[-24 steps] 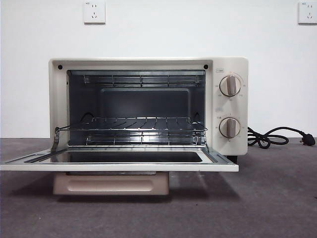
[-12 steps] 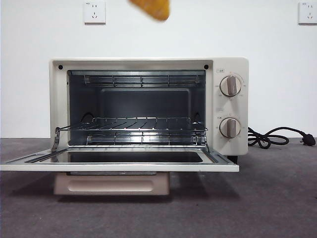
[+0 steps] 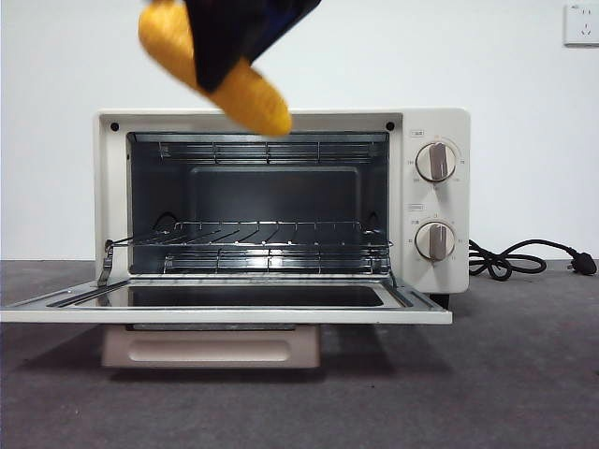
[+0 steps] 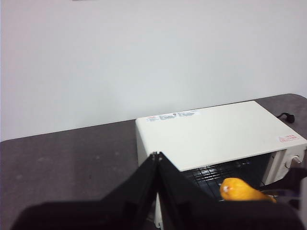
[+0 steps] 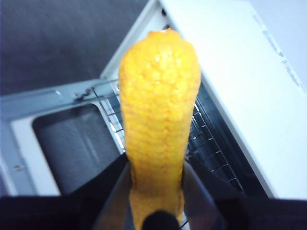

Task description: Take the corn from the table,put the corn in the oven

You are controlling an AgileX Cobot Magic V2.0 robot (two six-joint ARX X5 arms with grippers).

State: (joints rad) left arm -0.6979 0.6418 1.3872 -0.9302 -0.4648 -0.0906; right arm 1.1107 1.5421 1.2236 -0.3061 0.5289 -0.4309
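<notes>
Right wrist view is showing the right gripper (image 5: 156,191) clamping its two black jaws against the sides of the corn (image 5: 159,124), gripping around its middle while one half of the cob is running straight out ahead of the jaws, its far end rounded. The cob is hanging in the air above the oven (image 5: 249,91), over the front of its open mouth, touching nothing else. Under it the wire rack (image 5: 204,139) and the lowered door (image 5: 57,139) are lying in sight, details the level camera is giving only edge-on. Front view is presenting the same cob (image 3: 248,98) tilted, its long axis sloping down toward the upper edge of the opening, a dark jaw crossing its middle. Left wrist view is looking down on the oven's cream top (image 4: 216,132) from in front, with the left gripper (image 4: 157,160) idling in the air, jaws pressed together and holding nothing.
</notes>
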